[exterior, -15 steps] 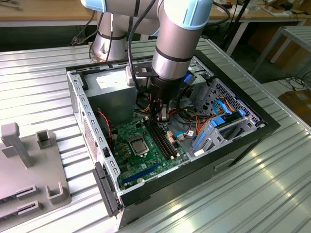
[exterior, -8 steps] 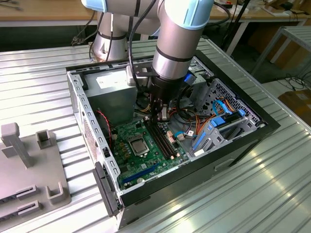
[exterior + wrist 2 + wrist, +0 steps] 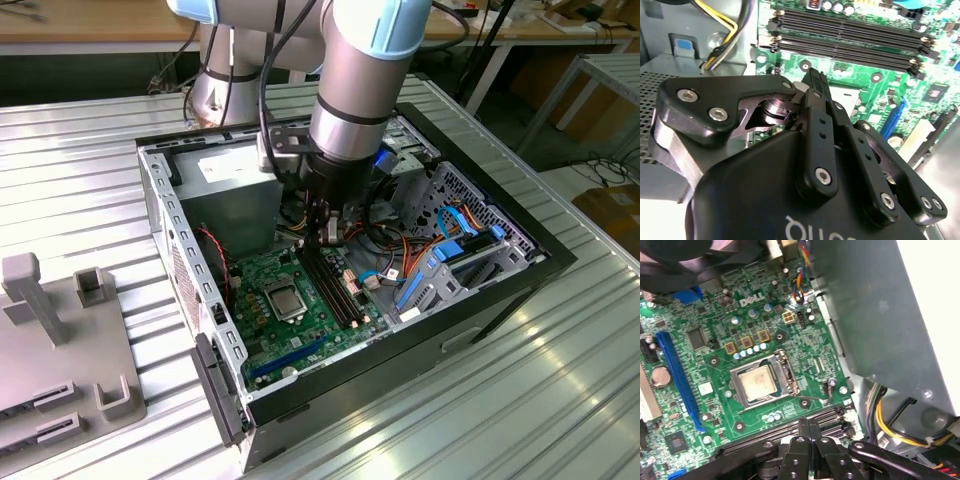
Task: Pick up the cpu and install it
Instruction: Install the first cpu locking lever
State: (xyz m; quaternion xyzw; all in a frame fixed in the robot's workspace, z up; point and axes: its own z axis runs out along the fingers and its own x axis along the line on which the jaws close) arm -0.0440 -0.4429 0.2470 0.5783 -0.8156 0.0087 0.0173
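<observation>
On the green motherboard [image 3: 715, 405], the cpu [image 3: 759, 381] sits square, silvery, metal-framed.

The computer case [image 3: 340, 250] lies open on the slatted table [image 3: 90, 180]. Inside it, on the motherboard [image 3: 300, 320], the cpu [image 3: 282, 296] sits in its socket, the memory slots [image 3: 335, 285] just to the exterior view's right. The gripper [image 3: 326, 228] hangs over those slots, beside the power-supply box [image 3: 232, 195].

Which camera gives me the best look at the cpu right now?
The first wrist view: the cpu lies unobstructed in its socket, seen from close above. The exterior view shows it small, in front of the gripper. In the second wrist view the gripper body stands before the socket area.
</observation>
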